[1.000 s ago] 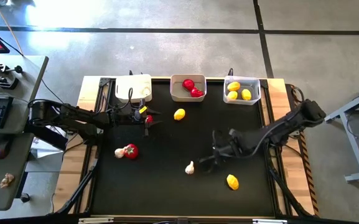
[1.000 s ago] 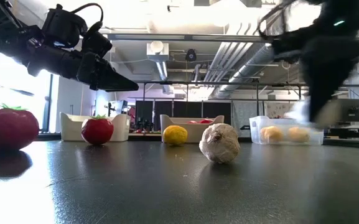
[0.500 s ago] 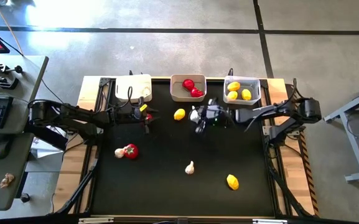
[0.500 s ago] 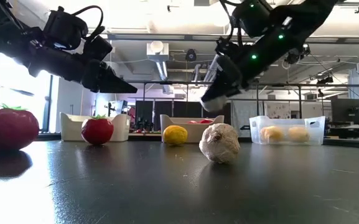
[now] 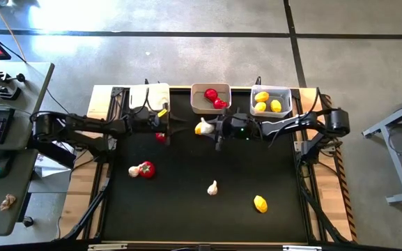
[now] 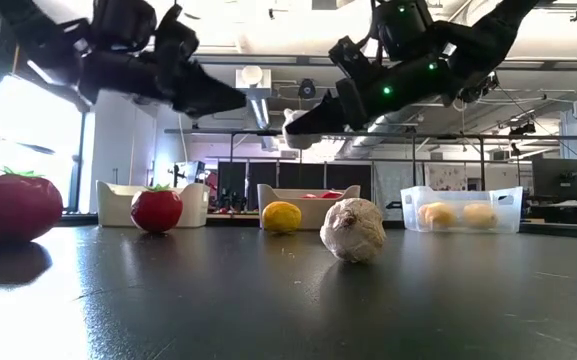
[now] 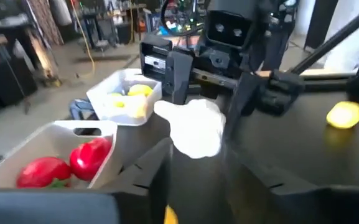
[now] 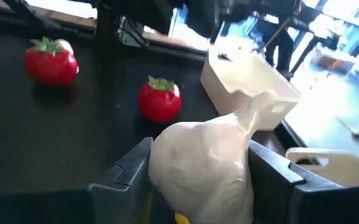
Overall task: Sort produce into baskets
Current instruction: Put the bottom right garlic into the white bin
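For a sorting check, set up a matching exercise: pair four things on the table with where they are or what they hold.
1 grey bin
2 clear bin
3 raised garlic bulb
4 loose lemon

a holds lemons
b held by the right gripper
c holds tomatoes
d on the mat, outside every bin

Pairs: 1-c; 2-a; 3-b; 4-d

Three baskets (image 5: 211, 98) stood along the far edge: white left, tomatoes (image 5: 215, 97) in the middle, lemons (image 5: 267, 102) right. A garlic (image 5: 203, 127) hung airborne; more produce (image 5: 212, 187) lay scattered nearer.
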